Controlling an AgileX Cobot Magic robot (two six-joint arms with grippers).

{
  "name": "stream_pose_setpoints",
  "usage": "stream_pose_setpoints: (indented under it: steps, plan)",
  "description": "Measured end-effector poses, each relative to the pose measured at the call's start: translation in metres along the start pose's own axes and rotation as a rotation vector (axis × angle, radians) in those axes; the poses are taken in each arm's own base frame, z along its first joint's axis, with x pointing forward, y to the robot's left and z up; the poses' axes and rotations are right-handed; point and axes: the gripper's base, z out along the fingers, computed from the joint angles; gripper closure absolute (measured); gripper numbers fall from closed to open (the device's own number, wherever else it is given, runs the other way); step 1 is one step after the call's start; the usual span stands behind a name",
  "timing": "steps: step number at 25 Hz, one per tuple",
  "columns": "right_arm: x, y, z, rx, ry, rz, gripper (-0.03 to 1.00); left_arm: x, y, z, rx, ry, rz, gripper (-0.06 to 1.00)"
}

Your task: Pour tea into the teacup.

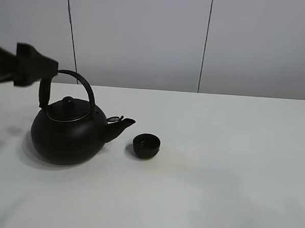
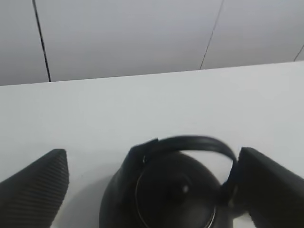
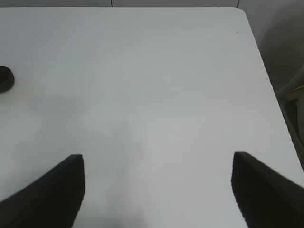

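The teacup [image 1: 146,146] sits on the counter [image 1: 231,174] just beside the kettle [image 1: 69,135] spout, seemingly empty. The left gripper [image 2: 147,190] is spread around the handle; a skewed grip could tip the kettle and overshoot the cup. The right gripper [image 3: 156,190] hangs spread, well apart.

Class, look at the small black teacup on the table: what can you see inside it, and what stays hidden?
The teacup stands upright beside the kettle spout. Its dark interior shows only a faint glint; whether it holds tea cannot be told. The table under its base is covered.
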Motion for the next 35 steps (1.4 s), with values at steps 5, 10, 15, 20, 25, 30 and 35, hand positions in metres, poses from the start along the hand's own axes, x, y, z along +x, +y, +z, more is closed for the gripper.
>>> stream_pose_setpoints:
  steps: [5, 10, 15, 20, 25, 30, 35]
  plan:
    - [0.000, 0.000, 0.000, 0.000, 0.000, 0.000, 0.39, -0.098, -0.003, -0.052, -0.127, -0.063, 0.063, 0.25]
    - [0.000, 0.000, 0.000, 0.000, 0.000, 0.000, 0.39, -0.167, 0.004, -0.097, -0.335, -0.112, 0.188, 0.25]
    - [0.000, 0.000, 0.000, 0.000, 0.001, 0.000, 0.39, -0.170, 0.022, -0.115, -0.363, 0.038, 0.274, 0.25]
    - [0.000, 0.000, 0.000, 0.000, 0.001, 0.000, 0.39, -0.176, 0.021, -0.174, -0.455, -0.032, 0.299, 0.25]
    - [0.000, 0.000, 0.000, 0.000, 0.001, 0.000, 0.39, -0.159, -0.009, -0.240, -0.484, -0.108, 0.288, 0.25]
    - [0.000, 0.000, 0.000, 0.000, 0.001, 0.000, 0.39, -0.107, -0.031, -0.279, -0.482, -0.088, 0.173, 0.25]
    - [0.000, 0.000, 0.000, 0.000, 0.001, 0.000, 0.39, -0.051, -0.042, -0.297, -0.480, -0.014, 0.074, 0.25]
